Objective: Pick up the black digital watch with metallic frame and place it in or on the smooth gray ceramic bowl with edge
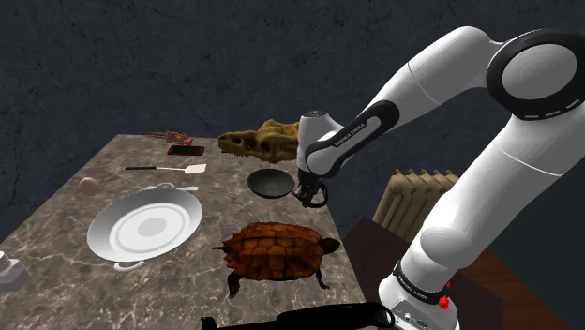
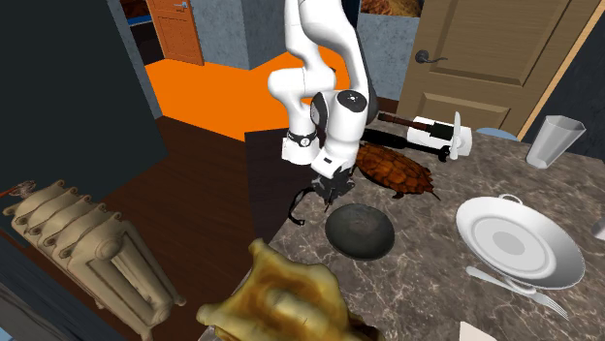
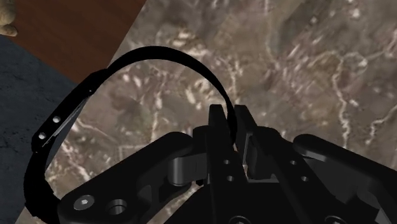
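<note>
Hand (image 3: 232, 130) clamped shut on the black watch (image 3: 162, 58), both fingers pinching the strap between them. In the wrist view, strap looping out from the fingers in a wide arc, small holes showing along its far end, with the brown marbled counter (image 3: 305, 57) below and a wedge of dark wood floor (image 3: 83, 32) past the counter's edge. In the second exterior view, hand low over the counter's edge, watch dangling beside it toward that view's left, right at the rim; impossible to tell whether touching the surface. Dark grey bowl (image 2: 360, 232) on the counter just beside the hand, toward that view's lower right, apart from the watch. Brown turtle (image 2: 393, 172) near the hand on the bowl's other side. White plate (image 2: 519, 242) well apart, at that view's right. Yellowish skull-like figure (image 1: 262, 141) near the bowl, at the counter's far end in the shoulder view. Beige radiator (image 1: 417, 197) off the counter, beyond the arm in the shoulder view.
</note>
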Tool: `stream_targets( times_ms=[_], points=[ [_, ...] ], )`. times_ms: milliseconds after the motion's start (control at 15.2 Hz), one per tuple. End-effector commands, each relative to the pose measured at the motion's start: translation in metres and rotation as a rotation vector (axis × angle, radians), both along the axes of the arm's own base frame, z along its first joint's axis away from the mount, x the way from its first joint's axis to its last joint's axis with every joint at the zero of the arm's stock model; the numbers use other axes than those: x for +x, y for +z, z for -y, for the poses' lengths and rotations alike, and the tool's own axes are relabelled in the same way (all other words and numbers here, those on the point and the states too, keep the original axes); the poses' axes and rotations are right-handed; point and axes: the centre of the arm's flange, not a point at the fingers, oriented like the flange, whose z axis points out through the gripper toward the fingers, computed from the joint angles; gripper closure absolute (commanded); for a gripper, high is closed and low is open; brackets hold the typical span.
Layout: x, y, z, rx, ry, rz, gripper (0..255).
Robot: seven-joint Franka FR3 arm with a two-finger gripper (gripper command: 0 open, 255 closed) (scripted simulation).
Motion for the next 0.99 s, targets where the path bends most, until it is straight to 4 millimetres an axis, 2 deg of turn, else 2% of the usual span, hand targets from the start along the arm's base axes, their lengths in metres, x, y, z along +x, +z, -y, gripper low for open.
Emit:
stream_targets(
  times_ms=[0,198,924],
  points=[
    [-0.002,-0.003,0.004,-0.001,-0.007,-0.011,255],
    [0.000,-0.004,0.001,-0.001,-0.007,-0.010,255],
    [0.000,0.054,0.001,-0.001,-0.007,-0.010,255]
  ],
)
